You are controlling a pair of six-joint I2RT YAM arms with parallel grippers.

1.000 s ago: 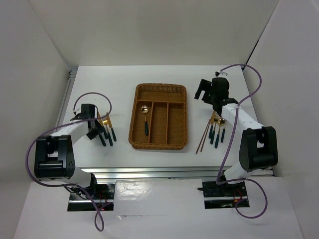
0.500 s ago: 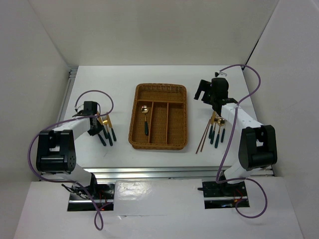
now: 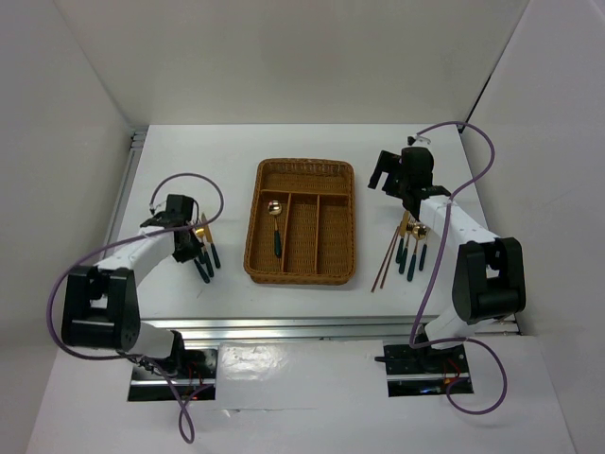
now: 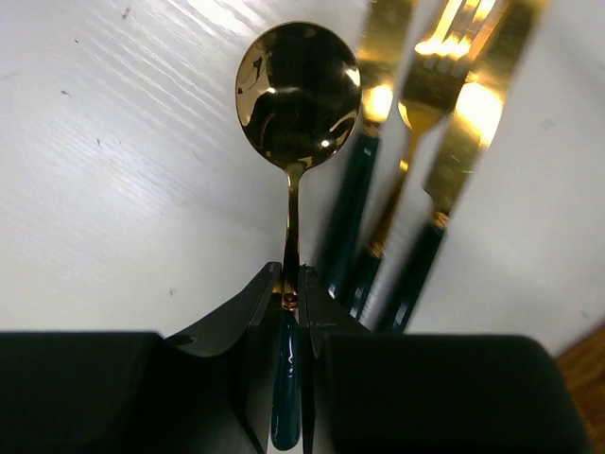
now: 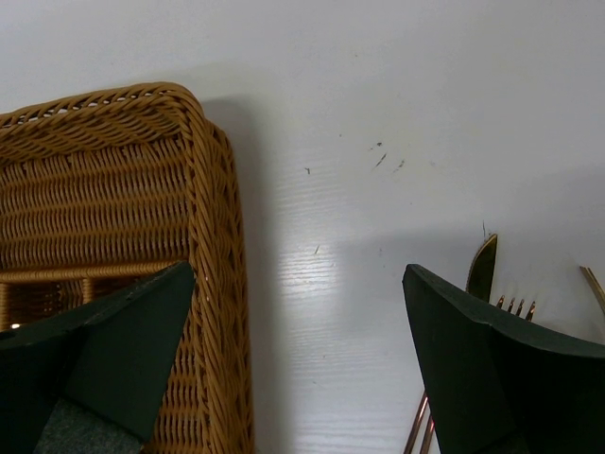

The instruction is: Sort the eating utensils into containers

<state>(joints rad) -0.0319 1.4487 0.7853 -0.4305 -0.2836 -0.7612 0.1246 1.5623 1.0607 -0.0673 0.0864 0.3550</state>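
My left gripper point(image 4: 291, 284) is shut on the neck of a gold spoon point(image 4: 298, 95) with a teal handle, low over the white table. Beside it lie a knife point(image 4: 371, 113), a fork point(image 4: 430, 104) and another knife point(image 4: 473, 123). From above, the left gripper point(image 3: 186, 242) is at this left pile point(image 3: 208, 257). The wicker tray point(image 3: 301, 274) holds one spoon point(image 3: 275, 227) in its left long slot. My right gripper point(image 3: 392, 176) is open and empty point(image 5: 298, 322), between the tray's far right corner point(image 5: 123, 189) and the right pile point(image 3: 412, 248) with chopsticks point(image 3: 386, 260).
Purple cables point(image 3: 477, 156) loop off both arms. In the right wrist view a knife tip point(image 5: 482, 270), fork tines point(image 5: 515, 305) and chopstick ends point(image 5: 421, 430) show beside the right finger. White walls enclose the table on three sides.
The left arm has shifted a little to the right, and the held spoon's handle has moved slightly. The right arm has not moved.
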